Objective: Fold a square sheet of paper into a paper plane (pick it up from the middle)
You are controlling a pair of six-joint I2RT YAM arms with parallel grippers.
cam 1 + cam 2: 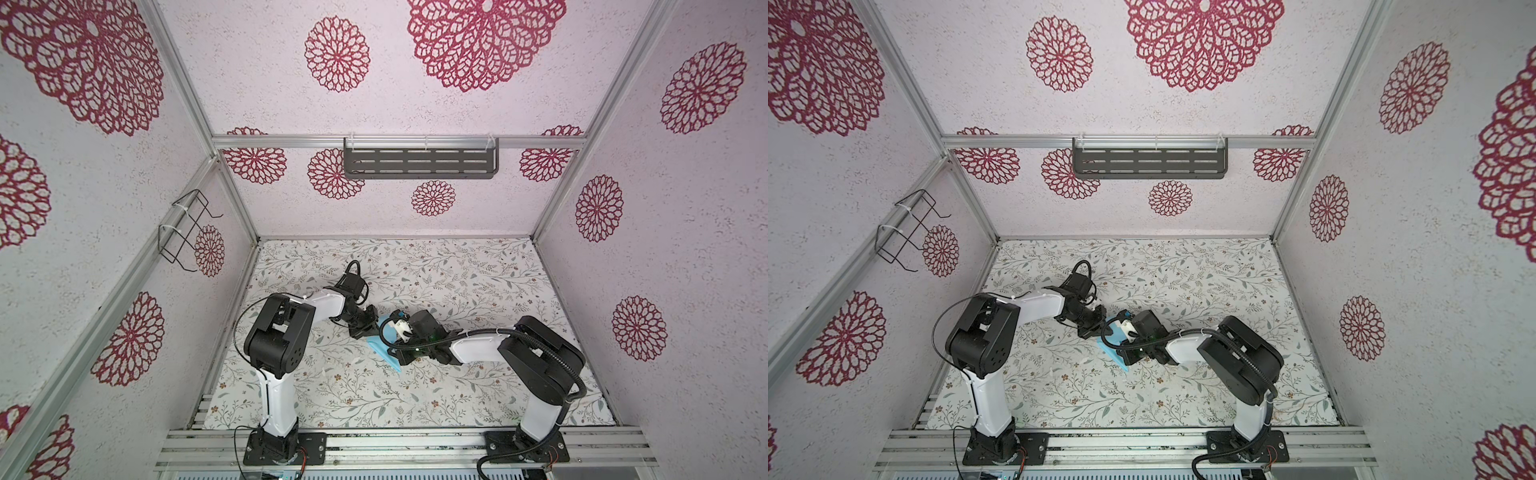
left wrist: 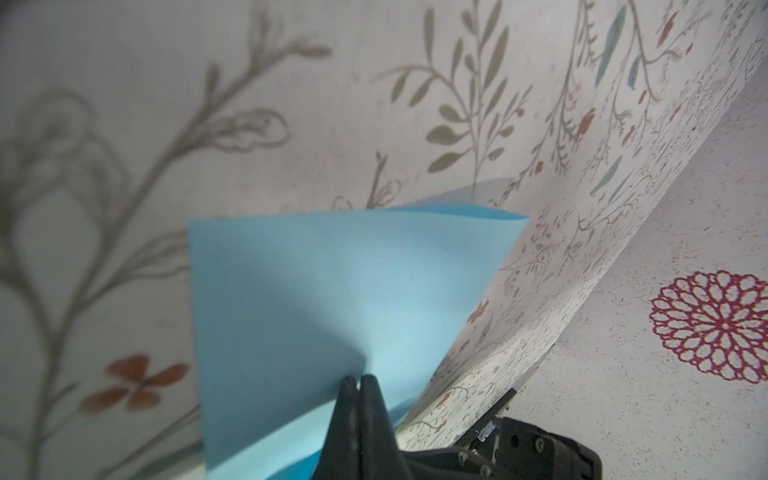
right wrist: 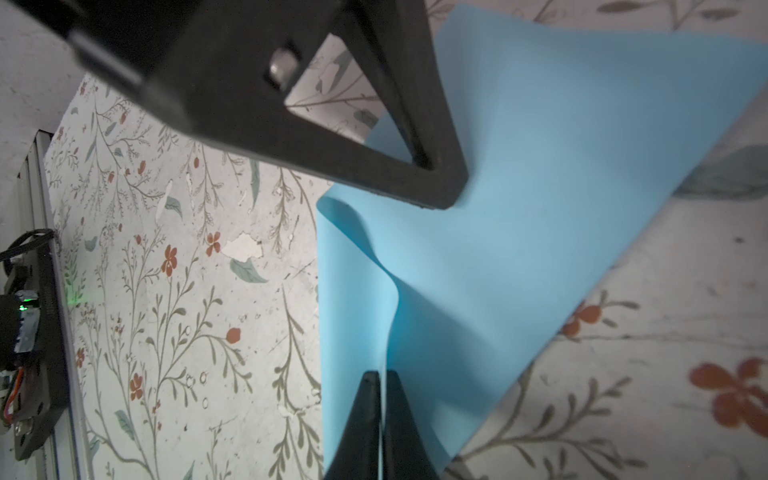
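Observe the left gripper in the left wrist view. Its two black fingers are pressed together, their tips resting on top of the square sheet of paper. The light-blue paper lies smooth under the fingertips, with their shadow on it.

Observe the right gripper in the right wrist view. Its fingers are likewise closed, and a thin edge of the sheet runs up between them. From that grip the paper rises in a soft S-shaped bow. In the same view the left gripper's fingertips meet the sheet at a second point, apart from the right grip.

Only the right gripper therefore grasps the sheet; the left one presses on it.

Locate the sheet in both top views. It sits between the two wrists, just left of the middle of the floral-patterned table. Most of it is hidden under the right wrist. A blue strip shows beside the left gripper, and one pointed corner juts toward the front of the table.

The sheet is bowed rather than flat, and it casts a shadow on the table. You cannot tell whether its lowest corner touches the surface.
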